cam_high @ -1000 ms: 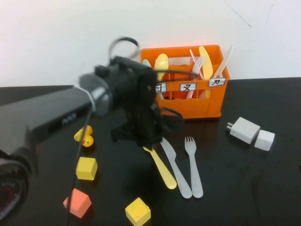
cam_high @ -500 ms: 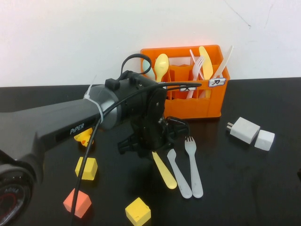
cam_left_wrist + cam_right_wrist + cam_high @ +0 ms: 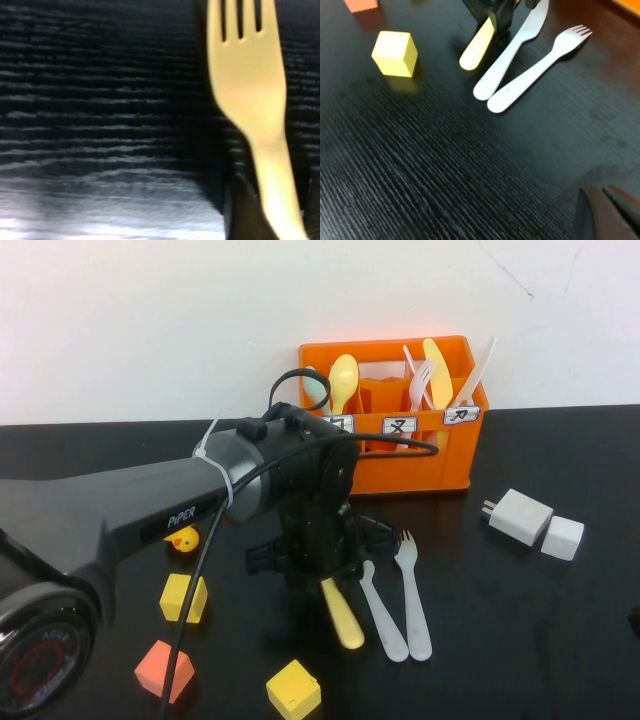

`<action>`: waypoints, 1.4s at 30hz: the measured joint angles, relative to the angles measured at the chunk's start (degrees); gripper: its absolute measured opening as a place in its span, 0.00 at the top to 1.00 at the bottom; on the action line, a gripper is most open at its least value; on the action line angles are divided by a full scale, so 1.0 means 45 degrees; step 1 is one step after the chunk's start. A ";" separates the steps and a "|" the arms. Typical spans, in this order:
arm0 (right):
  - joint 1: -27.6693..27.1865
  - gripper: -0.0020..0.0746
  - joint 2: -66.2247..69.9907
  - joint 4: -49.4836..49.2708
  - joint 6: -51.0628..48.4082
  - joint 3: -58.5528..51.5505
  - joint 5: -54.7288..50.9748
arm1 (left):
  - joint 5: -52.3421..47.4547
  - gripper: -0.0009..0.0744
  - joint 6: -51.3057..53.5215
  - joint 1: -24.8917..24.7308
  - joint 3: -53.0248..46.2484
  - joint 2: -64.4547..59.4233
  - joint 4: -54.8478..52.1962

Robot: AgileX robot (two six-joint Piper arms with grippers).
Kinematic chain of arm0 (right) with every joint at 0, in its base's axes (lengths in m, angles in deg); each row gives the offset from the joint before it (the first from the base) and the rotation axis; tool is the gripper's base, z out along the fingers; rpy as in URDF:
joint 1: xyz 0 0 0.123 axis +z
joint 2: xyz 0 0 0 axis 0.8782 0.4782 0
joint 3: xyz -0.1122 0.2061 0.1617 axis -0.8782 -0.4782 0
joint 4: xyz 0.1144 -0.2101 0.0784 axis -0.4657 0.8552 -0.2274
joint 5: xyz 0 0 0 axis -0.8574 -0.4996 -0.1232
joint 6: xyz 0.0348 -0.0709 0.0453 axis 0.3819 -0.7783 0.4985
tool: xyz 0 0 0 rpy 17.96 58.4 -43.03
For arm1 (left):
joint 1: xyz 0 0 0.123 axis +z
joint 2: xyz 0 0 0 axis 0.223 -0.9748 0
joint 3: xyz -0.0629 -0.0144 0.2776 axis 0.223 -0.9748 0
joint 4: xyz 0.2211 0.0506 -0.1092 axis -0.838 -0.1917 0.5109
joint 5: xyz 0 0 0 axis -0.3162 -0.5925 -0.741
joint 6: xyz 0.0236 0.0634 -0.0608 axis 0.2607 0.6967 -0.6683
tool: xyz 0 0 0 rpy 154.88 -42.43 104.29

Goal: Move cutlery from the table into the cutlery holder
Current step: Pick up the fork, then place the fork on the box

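Observation:
My left gripper point(image 3: 322, 575) points down at the black table point(image 3: 520, 640) in front of the orange cutlery holder point(image 3: 410, 455). Its fingers are closing on the handle of the pale yellow fork point(image 3: 340, 615), which still lies on the table. In the left wrist view the fork point(image 3: 250, 85) runs out from between the fingers point(image 3: 245, 210). The greyish-white knife point(image 3: 380, 610) and greyish-white fork point(image 3: 412, 595) lie just right of it, and all three show in the right wrist view point(image 3: 476, 47) point(image 3: 512, 52) point(image 3: 540, 67). My right gripper point(image 3: 602, 192) is shut and empty, high over the near table.
The holder holds a yellow spoon point(image 3: 343, 375) and other cutlery. A rubber duck point(image 3: 183, 538), two yellow cubes point(image 3: 184, 597) point(image 3: 293, 689) and an orange-red block point(image 3: 163, 670) lie left. A white charger point(image 3: 520, 516) and white cube point(image 3: 562, 537) lie right.
My left arm has moved forward and down onto the pale yellow fork. The fork's handle end has swung a little to the left. The knife and white fork have not moved.

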State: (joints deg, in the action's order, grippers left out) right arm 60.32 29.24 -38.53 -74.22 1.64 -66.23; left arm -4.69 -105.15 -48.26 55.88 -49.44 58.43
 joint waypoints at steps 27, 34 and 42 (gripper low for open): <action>0.0000 0.98 0.0000 0.0000 -0.0145 0.0000 0.0142 | -0.0756 0.82 0.1419 0.0000 -0.0114 0.3848 -0.1104; 0.0000 0.98 0.0000 0.0000 -0.0309 0.0000 0.0564 | 0.2142 0.82 0.1902 0.0000 -0.0114 0.5868 -0.2118; 0.0000 0.98 0.0000 0.0000 -0.0476 0.0000 0.0614 | 0.7319 0.82 0.1847 0.0000 -0.0114 0.5335 -0.3473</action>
State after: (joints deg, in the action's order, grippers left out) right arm 60.32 29.24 -38.53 -76.36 1.64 -63.47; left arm 28.25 -96.83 -48.26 55.37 -25.44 42.80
